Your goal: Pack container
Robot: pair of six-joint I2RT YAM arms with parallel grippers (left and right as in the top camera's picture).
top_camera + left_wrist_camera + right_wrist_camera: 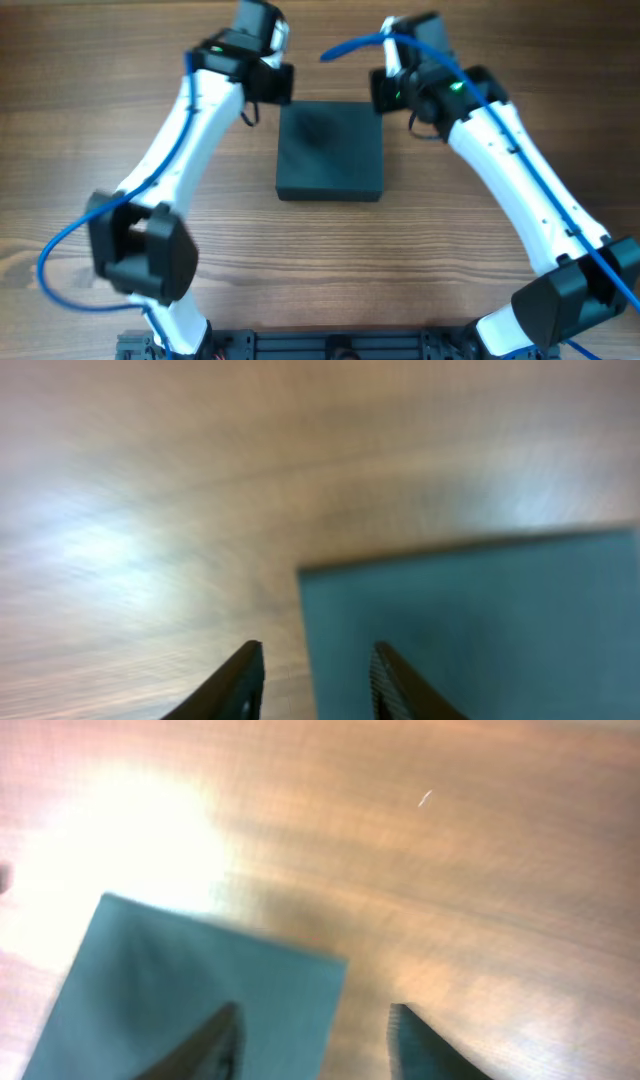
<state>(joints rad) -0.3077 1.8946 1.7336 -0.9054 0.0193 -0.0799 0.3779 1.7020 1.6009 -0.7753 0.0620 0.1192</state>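
- Status check on the pack-the-container job: I'm either right at the start or right at the end, and I honestly can't tell which.
- The container (pixel 330 150) sits flat on the wooden table (pixel 330 270), roughly in the middle, between my two arms. From above its top reads as one plain dark slab, so I'd say the flap lid is down. I can't make out a hinge or seam though.
- My left gripper (pixel 318 650) is spread apart with nothing in it. It hangs at the box's far-left corner. In the wrist view the box's edge runs up between my two fingers, but that view is pretty smeared, so I can't say whether I'm touching it.
- My right gripper (pixel 312 1010) is the same deal: fingers apart, empty, at the far-right corner, with the box's corner showing between the fingers.
- What's done: nothing I can prove. I don't see any loose items in the overhead view, and I can't see inside the box.
- What's left, my guess: if stuff has to go in, the lid has to come up first. Both grippers sit along the back edge, which might be where the flap lifts.
- Thing to watch: the box looks like it could slide, so a one-sided poke might just shove it across the wood.
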